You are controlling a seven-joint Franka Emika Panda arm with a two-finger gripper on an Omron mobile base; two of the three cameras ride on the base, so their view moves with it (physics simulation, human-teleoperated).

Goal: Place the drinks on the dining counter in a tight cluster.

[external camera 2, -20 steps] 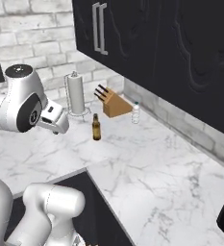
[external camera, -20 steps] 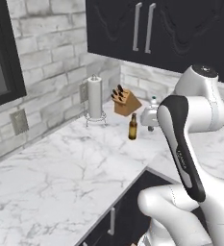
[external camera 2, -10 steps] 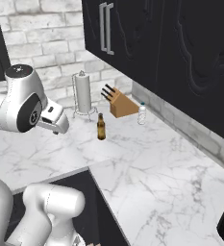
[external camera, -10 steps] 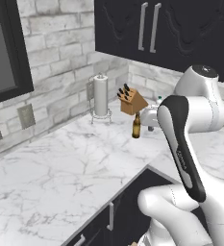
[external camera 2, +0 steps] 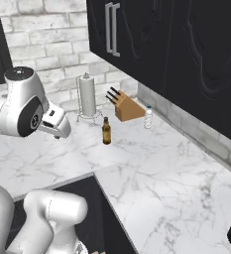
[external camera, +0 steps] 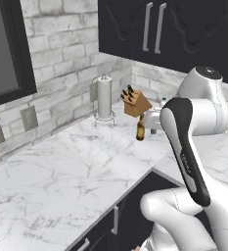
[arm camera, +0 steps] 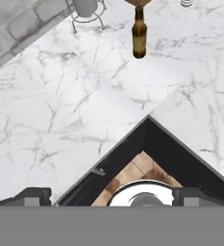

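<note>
1. Pincer (arm camera: 111,194): jaws wide apart, nothing betw. them; its two dark tips sit at far left and far right low in the hand view, above the inner corner of the L-shaped worktop (arm camera: 60,110).
2. Brown bottle (external camera 2: 106,131) stands upright on the marble worktop, out in front of the knife block (external camera 2: 126,106), apart from it. Also seen at (external camera: 140,129) and (arm camera: 139,33).
3. Water bottle (external camera 2: 148,117), clear w/ teal-green cap, upright just right of the knife block in the right base view, near the back wall. Well apart from the brown bottle.
4. Paper-towel roll (external camera: 104,97) on its wire stand, left of the knife block (external camera: 135,102), close to the brick wall.
5. Arm's white hand (external camera 2: 55,122) hangs over the worktop's front part, left of the brown bottle in the right base view, not touching it.
6. Dark cabinets (external camera 2: 151,44) w/ silver handles above the worktop.
7. Hand view: dark cabinet fronts and brownish floor (arm camera: 137,175) below the worktop's inner corner.
</note>
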